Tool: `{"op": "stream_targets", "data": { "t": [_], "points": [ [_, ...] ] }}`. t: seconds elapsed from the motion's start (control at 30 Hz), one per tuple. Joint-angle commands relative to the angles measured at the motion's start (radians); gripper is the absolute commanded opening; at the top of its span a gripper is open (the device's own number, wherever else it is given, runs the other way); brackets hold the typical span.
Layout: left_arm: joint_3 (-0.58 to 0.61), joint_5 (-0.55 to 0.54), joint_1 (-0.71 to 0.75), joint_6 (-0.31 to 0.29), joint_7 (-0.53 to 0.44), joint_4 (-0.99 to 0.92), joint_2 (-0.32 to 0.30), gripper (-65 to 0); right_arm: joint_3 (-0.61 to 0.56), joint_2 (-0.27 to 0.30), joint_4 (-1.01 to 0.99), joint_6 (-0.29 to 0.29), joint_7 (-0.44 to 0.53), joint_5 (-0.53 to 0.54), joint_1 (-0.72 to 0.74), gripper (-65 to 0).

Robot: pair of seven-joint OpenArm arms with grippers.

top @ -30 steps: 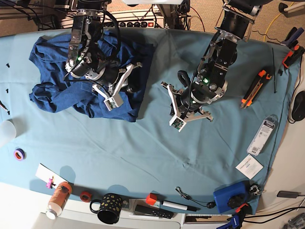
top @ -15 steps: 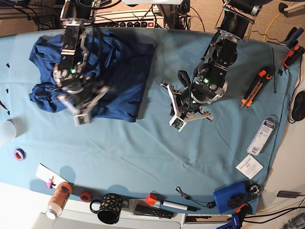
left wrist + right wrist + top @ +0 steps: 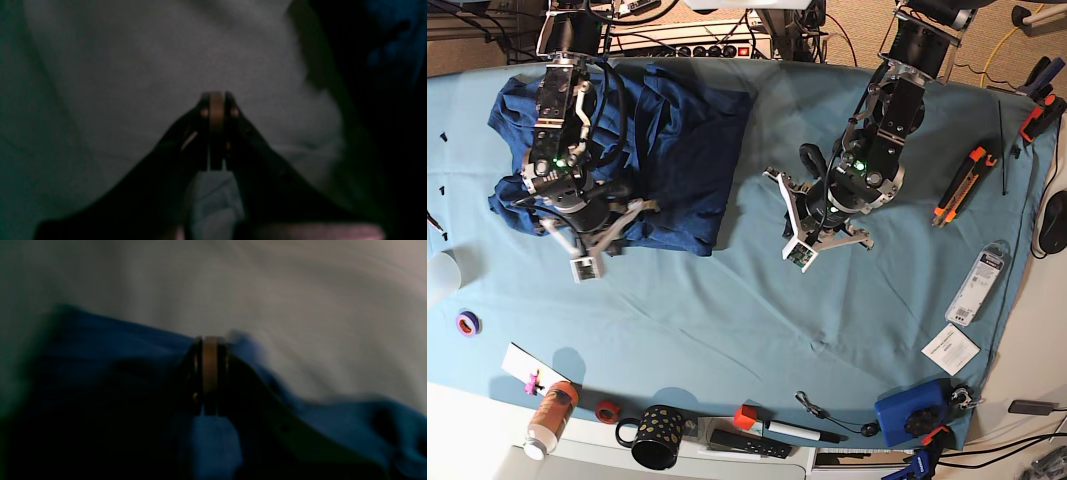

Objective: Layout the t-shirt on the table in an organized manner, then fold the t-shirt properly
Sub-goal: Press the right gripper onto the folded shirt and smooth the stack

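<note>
1. Left wrist view: the left gripper (image 3: 217, 110) shows two dark tapered fingers pressed together, with a tan pad strip between the tips and nothing pinched there. Below it lies the smooth, softly wrinkled cloth of the table (image 3: 100, 66), pale and dim. A blurred patch of the dark blue t-shirt (image 3: 393, 40) sits in the upper right corner, well apart from the tips.

2. Right wrist view: the right gripper (image 3: 210, 363) also has its fingers brought fully together. It hangs at the edge of the t-shirt (image 3: 100, 350), whose soft navy fabric forms rumpled folds across the lower half of the view. Motion blur hides whether any fabric is caught between the tips. Pale table cloth (image 3: 300, 306) fills the upper half.

3. Base view: the t-shirt (image 3: 677, 150) lies crumpled in uneven folds on the far left part of the table (image 3: 727, 330), partly spread. The right gripper (image 3: 587, 255) sits over the shirt's near edge, on this view's left. The left gripper (image 3: 805, 245) hovers over bare teal cloth near the middle, just beside the shirt's straight right edge but apart from it.
</note>
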Motion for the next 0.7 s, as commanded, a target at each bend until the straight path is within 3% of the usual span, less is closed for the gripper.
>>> {"op": "stream_targets", "data": {
  "t": [0.0, 0.13, 0.3, 0.47, 0.67],
  "points": [
    [-0.003, -0.010, -0.018, -0.003, -0.023, 0.017, 0.000, -65.0, 0.003, -0.003, 0.018, 0.026, 0.018, 0.038, 0.014, -65.0],
    [-0.003, -0.009, -0.018, -0.003, -0.023, 0.017, 0.000, -65.0, 0.002, -0.042, 0.018, 0.070, -0.041, 0.138, -0.008, -65.0],
    [-0.003, -0.009, -0.018, -0.003, -0.023, 0.017, 0.000, -65.0, 0.002, -0.066, 0.018, 0.069, -0.071, 0.126, -0.088, -65.0],
    [-0.003, -0.010, -0.018, -0.003, -0.031, 0.017, 0.000, -65.0, 0.003, -0.065, 0.018, 0.066, -0.072, 0.033, -0.144, -65.0],
    [-0.003, -0.010, -0.018, -0.003, -0.031, 0.017, 0.000, -65.0, 0.003, -0.065, 0.018, 0.016, -0.053, -0.046, -0.145, -65.0]
  ]
}}
